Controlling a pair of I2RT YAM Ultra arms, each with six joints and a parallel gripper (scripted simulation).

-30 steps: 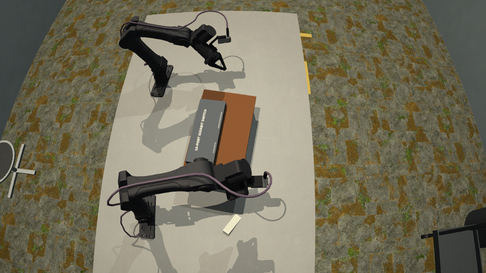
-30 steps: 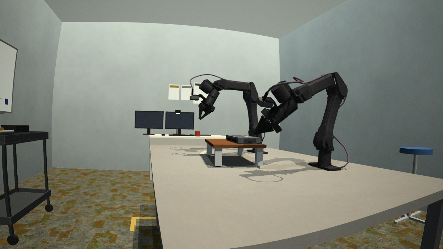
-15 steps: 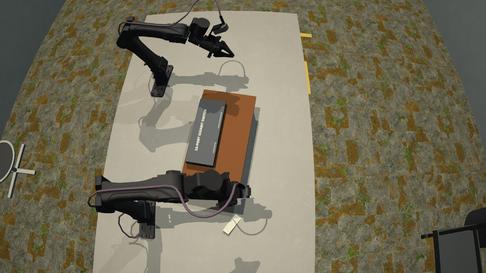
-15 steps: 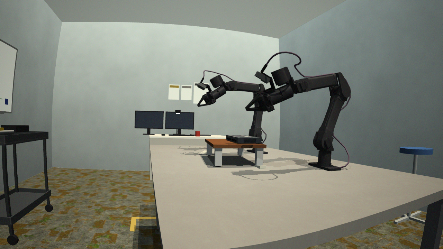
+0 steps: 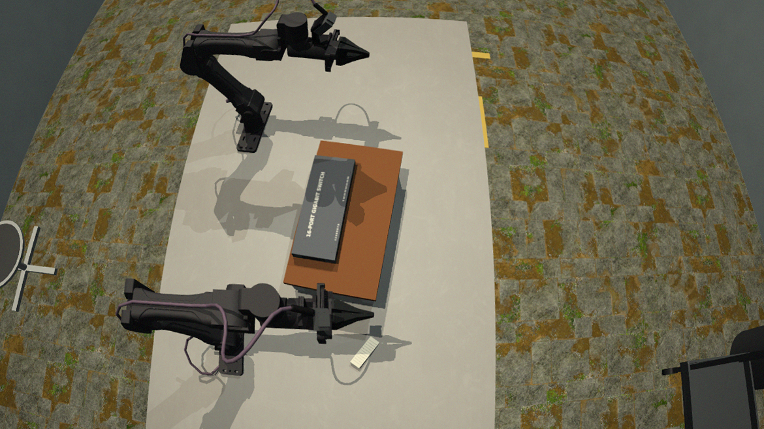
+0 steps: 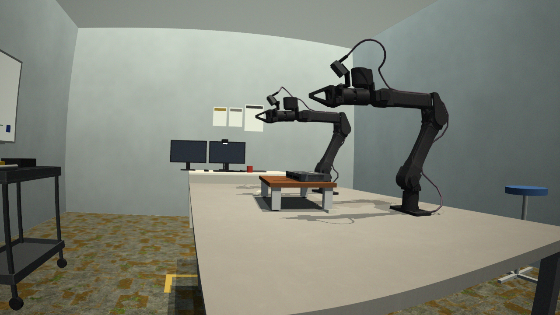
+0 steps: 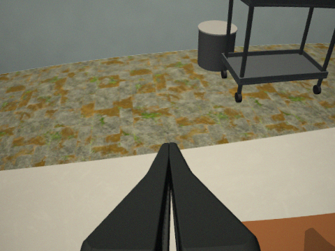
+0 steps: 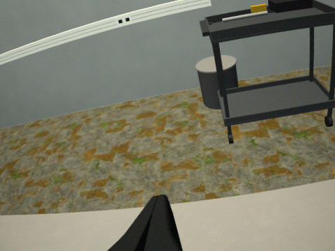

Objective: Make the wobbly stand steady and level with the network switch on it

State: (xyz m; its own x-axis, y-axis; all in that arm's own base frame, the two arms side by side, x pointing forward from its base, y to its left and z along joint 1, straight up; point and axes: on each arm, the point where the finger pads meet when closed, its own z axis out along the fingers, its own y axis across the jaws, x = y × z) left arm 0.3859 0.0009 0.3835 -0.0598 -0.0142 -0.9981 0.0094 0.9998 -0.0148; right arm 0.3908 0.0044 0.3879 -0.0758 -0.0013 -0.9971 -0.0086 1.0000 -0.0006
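Note:
The stand's orange-brown top (image 5: 369, 253) (image 6: 274, 180) (image 7: 279, 235) looks about level; I cannot tell whether it is steady. The dark grey network switch (image 5: 327, 210) (image 6: 311, 176) lies flat on it. A pale wedge (image 6: 330, 211) is at the foot of the stand's near right leg in the exterior view; whether it bears the leg is unclear. Another ribbed pale wedge (image 5: 364, 353) (image 6: 256, 192) lies loose on the table. My left gripper (image 5: 367, 54) (image 6: 309, 95) (image 7: 169, 151) is shut and empty, raised beyond one short end. My right gripper (image 5: 372, 315) (image 6: 256, 116) (image 8: 162, 204) is shut and empty, raised beyond the other.
The left arm's base (image 5: 248, 141) (image 6: 411, 210) and the right arm's base (image 5: 230, 364) stand along one long table edge, on the switch's side of the stand. A black cart (image 6: 31, 172) (image 7: 279, 66) (image 8: 279, 101) stands off the table across the floor.

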